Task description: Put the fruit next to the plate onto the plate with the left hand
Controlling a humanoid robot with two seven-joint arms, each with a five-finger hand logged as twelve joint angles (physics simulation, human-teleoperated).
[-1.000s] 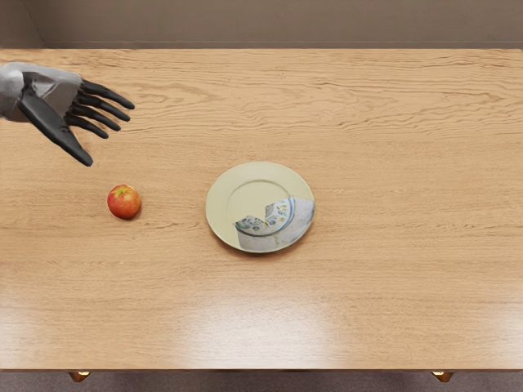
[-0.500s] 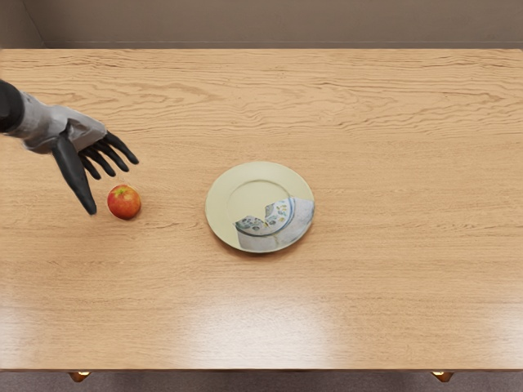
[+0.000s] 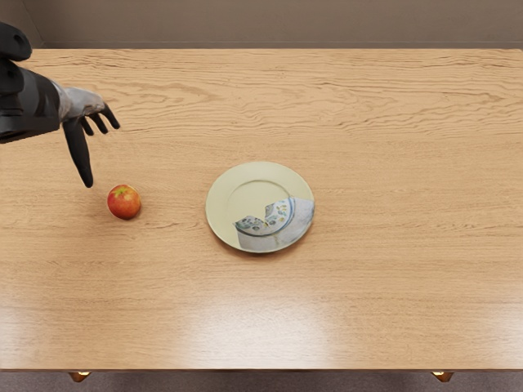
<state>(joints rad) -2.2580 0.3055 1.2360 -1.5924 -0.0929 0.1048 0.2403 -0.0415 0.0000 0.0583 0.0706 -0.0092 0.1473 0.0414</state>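
Left robot hand (image 3: 80, 114), spread and empty, hangs over glossy wooden table (image 3: 368, 122) below grey-brown wall (image 3: 286, 20).

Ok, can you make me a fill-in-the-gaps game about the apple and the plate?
1. In the picture, the apple lies on the wooden table to the ____ of the plate.
2. The left hand has its fingers spread and holds ____.
3. The plate's shape is ____.
Missing words: left; nothing; round.
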